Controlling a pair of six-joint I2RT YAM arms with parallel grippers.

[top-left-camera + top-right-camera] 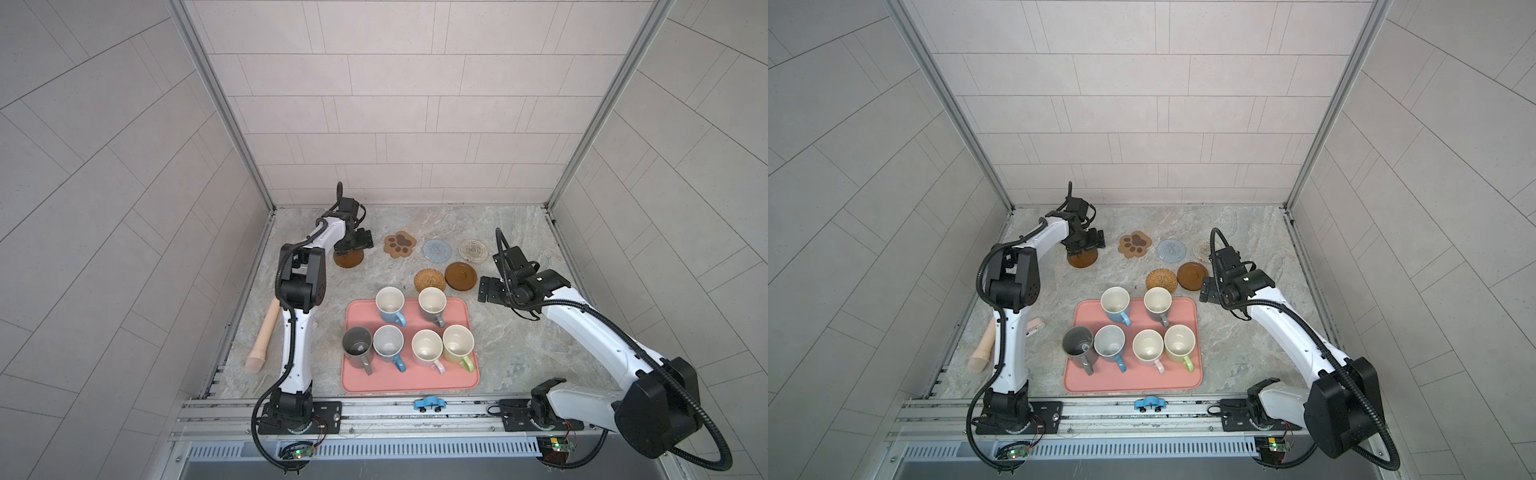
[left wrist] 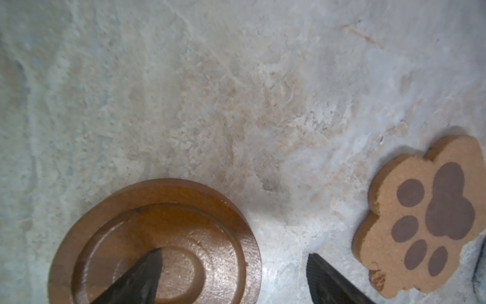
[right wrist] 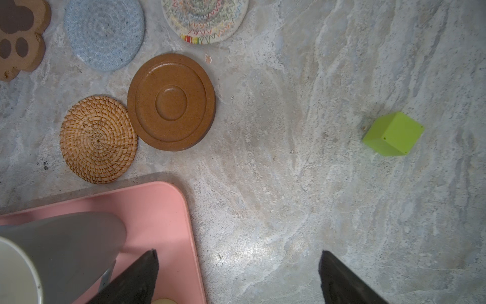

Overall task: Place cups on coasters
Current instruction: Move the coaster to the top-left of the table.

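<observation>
we see all six cups [image 1: 1148, 347] upright on the pink tray [image 1: 415, 382]: the far blue mug [image 1: 390, 306] and grey-brown mug [image 1: 432, 306] behind, the dark grey mug [image 1: 357, 348], near blue mug [image 1: 388, 345], pink mug [image 1: 427, 348] and green mug [image 1: 458, 344] in front. the coasters [image 1: 1133, 244] lie on the marble table [image 1: 519, 332] beyond the tray: left brown disc [image 1: 347, 262], paw mat [image 1: 400, 244], knit round [image 1: 437, 250], patterned round [image 1: 473, 249], rattan round [image 1: 426, 277], right brown disc [image 1: 460, 275]. the left gripper [image 2: 234, 263] hangs released over the left brown disc, jaws spread wide, grasping nothing; the right gripper [image 3: 239, 260] is released too, empty, beside the tray's far right corner.
</observation>
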